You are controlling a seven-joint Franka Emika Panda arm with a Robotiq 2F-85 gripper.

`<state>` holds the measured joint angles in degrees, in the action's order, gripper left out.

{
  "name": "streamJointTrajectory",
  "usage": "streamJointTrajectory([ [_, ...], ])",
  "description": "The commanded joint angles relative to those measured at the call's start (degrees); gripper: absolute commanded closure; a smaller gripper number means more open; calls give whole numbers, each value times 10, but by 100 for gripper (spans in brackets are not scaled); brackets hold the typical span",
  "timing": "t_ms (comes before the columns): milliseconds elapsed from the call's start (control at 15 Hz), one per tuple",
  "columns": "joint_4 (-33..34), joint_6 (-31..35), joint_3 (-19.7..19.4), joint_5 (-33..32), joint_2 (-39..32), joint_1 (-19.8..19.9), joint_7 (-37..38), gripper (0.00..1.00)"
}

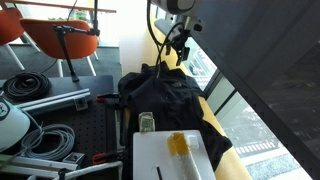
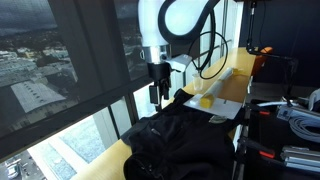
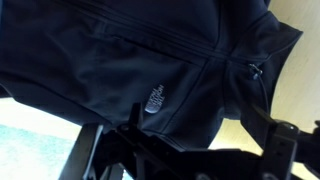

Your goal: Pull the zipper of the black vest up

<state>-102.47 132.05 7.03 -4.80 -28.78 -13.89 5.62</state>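
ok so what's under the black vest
A yellow surface shows around the edges of the black vest in both exterior views, so the vest lies on it. The rumpled fabric covers everything beneath, so whether anything else is under it cannot be seen.

You see the vest (image 3: 120, 70) as matt black cloth, smooth and finely woven, with soft folds and stitched seams. Its small chest logo (image 3: 152, 100) looks sewn in pale thread. The grey zipper pull (image 3: 256, 70) has a dull sheen. The arm (image 2: 165, 25) wears a glossy white plastic shell. The yellow surface (image 2: 236, 70) looks smooth, with a slight shine.
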Motion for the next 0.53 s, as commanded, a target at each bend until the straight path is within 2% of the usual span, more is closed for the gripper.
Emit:
streamJointTrajectory([
  [0, -142, 42, -8, 15, 104, 37, -11, 0],
  [267, -271, 68, -21, 27, 200, 86, -43, 0],
  [467, -339, 82, -31, 45, 258, 114, -86, 0],
])
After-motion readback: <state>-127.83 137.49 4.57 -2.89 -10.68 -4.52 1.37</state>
